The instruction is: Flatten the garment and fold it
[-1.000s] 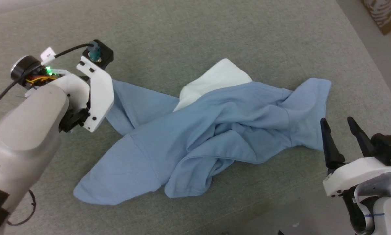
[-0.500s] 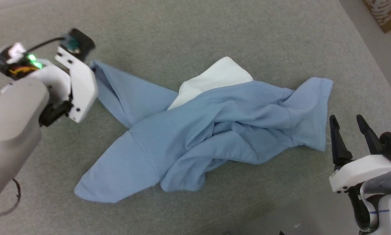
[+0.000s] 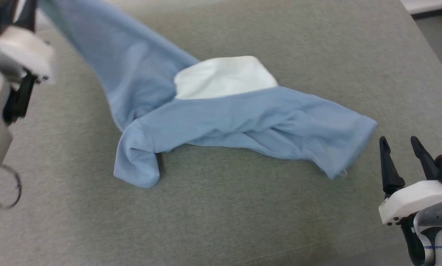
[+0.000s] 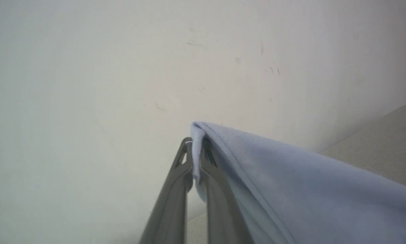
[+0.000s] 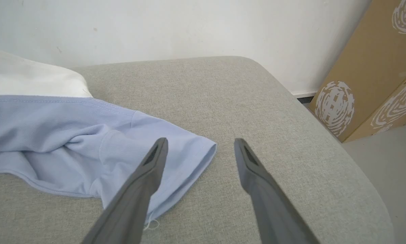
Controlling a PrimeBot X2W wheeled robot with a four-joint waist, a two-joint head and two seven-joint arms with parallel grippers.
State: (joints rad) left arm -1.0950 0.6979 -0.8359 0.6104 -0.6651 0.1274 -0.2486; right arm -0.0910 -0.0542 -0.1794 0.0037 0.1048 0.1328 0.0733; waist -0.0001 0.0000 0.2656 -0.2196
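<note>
One garment edge gripped, one gripper idle.
Left gripper (image 4: 196, 146) was clamped on a hem of the light blue garment (image 3: 243, 122), raised at the far left; from there the fabric sloped down to the grey padded surface (image 3: 221, 221), where the rest lay bunched at centre, white panel (image 3: 224, 77) on the far side. Right gripper (image 3: 398, 142) stood at the near right, jaws wide and holding nothing, just beside the garment's right end.
</note>
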